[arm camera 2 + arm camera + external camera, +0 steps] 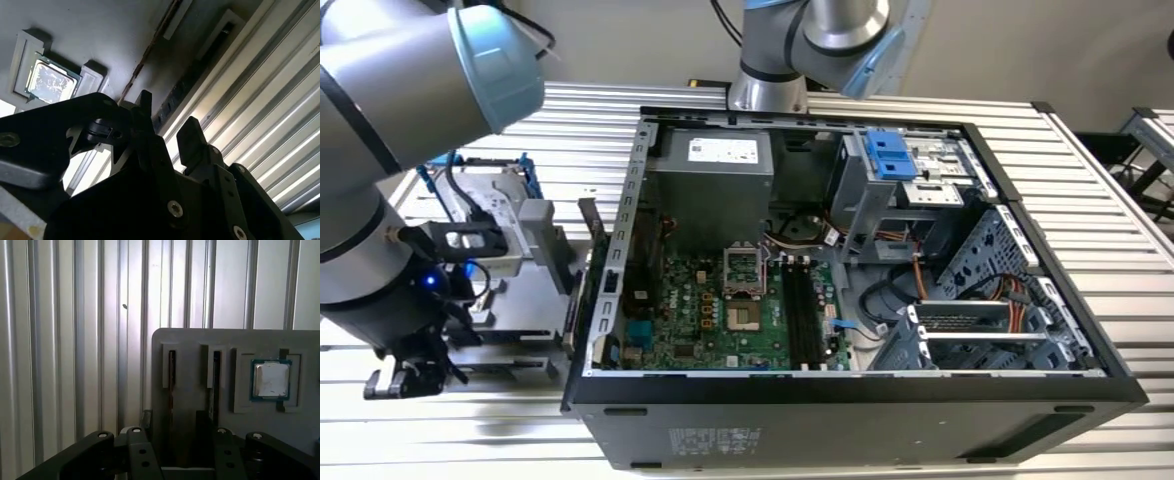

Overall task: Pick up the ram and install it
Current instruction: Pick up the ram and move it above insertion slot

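The tool (180,440) is open and holds nothing. It hangs by the gray holder (192,340) on the table (60,340). The ram (171,385) stands on its thin edge in a slot there, near a square silver chip (270,380).

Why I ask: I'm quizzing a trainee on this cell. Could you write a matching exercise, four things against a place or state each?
Things: 1 ram; 2 processor chip; 3 motherboard; 4 gripper.
Descriptions: A green, inside the open computer case; B open, holding nothing; C on edge in a narrow slot of the grey tray; D flat in a square recess of that tray.
Pairs: 1-C, 2-D, 3-A, 4-B.
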